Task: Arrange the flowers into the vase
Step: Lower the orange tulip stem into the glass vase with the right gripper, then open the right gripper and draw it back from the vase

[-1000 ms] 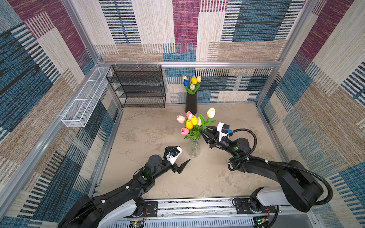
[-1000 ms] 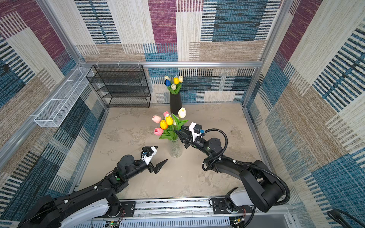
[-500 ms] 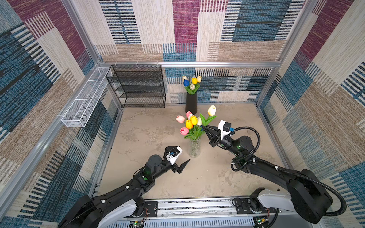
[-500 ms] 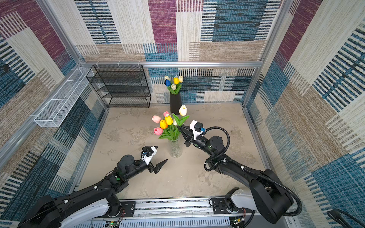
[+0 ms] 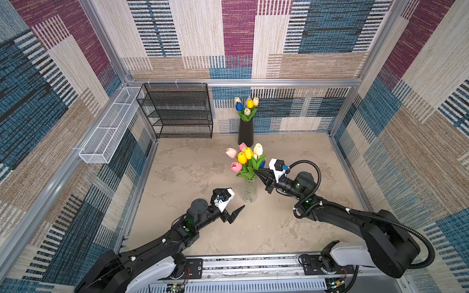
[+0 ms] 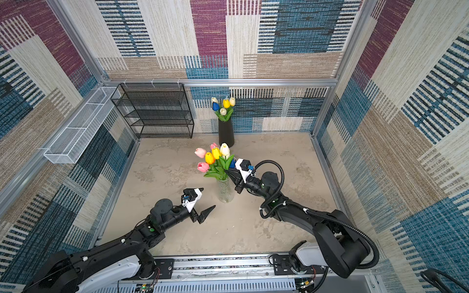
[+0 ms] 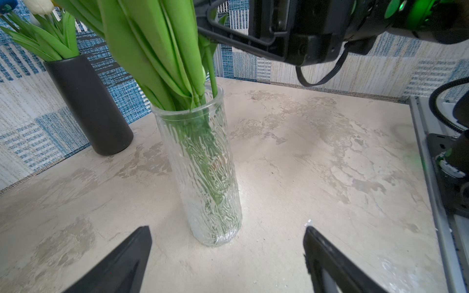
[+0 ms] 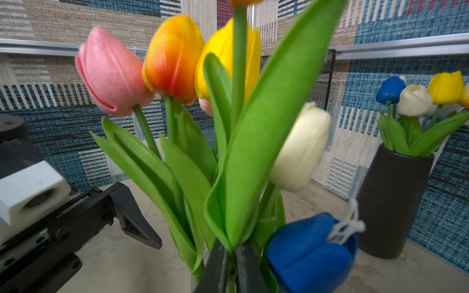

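the flowers (image 5: 247, 162) are standing bunched in the glass vase (image 5: 250, 190) mid-table, with none lying loose on the table (image 5: 187, 175), so the task is looking nearly finished. the right gripper (image 8: 229, 263) is pinching a cream-white tulip by its stem and leaves just above the rim, lowering it into the vase. the left gripper (image 6: 208, 197) is hovering beside the vase, jaws spread and empty.

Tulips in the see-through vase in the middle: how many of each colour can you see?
Pink tulips: 3
Orange tulip: 1
Yellow tulip: 1
Cream-white tulips: 2
Blue tulip: 1, hanging low
Total: 8
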Controlling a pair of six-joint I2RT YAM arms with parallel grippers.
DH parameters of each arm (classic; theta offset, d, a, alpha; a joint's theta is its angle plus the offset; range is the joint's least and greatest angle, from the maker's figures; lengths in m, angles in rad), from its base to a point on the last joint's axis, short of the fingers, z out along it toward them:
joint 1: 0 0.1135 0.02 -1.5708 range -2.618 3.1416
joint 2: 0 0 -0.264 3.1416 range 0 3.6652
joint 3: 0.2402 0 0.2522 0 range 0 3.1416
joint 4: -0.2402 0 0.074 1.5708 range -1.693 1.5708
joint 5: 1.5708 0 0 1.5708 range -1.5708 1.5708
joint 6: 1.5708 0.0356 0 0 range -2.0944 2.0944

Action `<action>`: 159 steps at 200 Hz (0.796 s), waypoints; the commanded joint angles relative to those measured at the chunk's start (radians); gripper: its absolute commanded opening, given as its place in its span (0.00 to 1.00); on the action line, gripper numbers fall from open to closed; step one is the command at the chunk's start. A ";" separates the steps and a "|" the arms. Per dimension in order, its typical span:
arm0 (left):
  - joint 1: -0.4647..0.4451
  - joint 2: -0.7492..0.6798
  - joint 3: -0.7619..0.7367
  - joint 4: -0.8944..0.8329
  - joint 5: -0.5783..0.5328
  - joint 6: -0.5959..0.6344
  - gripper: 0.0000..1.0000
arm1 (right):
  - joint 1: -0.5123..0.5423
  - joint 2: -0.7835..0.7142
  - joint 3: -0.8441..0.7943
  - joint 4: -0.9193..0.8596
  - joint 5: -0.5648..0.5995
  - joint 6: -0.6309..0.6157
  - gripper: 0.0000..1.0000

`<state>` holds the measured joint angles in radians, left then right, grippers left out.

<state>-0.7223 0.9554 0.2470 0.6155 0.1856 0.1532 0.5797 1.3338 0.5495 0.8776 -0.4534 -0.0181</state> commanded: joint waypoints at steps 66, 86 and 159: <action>0.000 0.005 0.010 0.027 0.009 0.017 0.96 | 0.006 -0.068 -0.037 -0.069 0.034 -0.053 0.25; 0.000 0.003 0.009 0.027 0.006 0.019 0.96 | 0.006 -0.083 -0.020 -0.104 0.042 -0.057 0.38; -0.001 -0.005 0.004 0.030 -0.002 0.021 0.96 | 0.006 -0.257 -0.167 -0.044 0.138 -0.049 0.73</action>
<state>-0.7227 0.9543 0.2508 0.6159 0.1856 0.1528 0.5842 1.1126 0.4637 0.7658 -0.3729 -0.0715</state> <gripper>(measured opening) 0.961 0.664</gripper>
